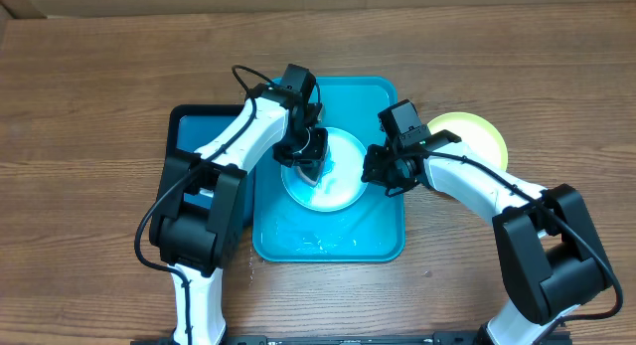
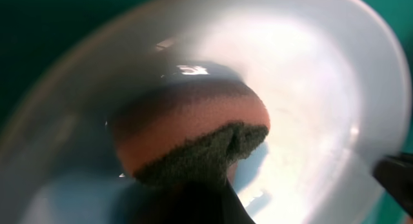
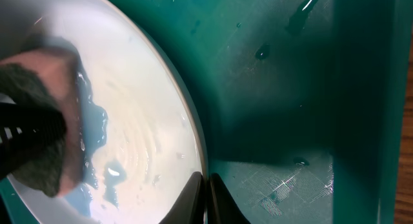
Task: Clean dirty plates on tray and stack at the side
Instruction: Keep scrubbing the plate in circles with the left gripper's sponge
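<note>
A white plate (image 1: 338, 181) lies on the turquoise tray (image 1: 383, 241), wet with a blue smear. My left gripper (image 1: 306, 158) is shut on an orange sponge with a dark green scrub side (image 2: 193, 130) and presses it onto the plate (image 2: 322, 88). My right gripper (image 1: 382, 171) is shut on the plate's right rim (image 3: 200, 179); the plate (image 3: 142, 127) and the sponge (image 3: 39, 153) show in the right wrist view. A yellow-green plate (image 1: 477, 136) lies on the table right of the tray. A third plate is not in view.
A smaller dark blue tray (image 1: 199, 136) lies left of the turquoise tray, partly under my left arm. Water drops lie on the turquoise tray floor (image 3: 284, 69). The wooden table (image 1: 89, 106) surrounds both trays.
</note>
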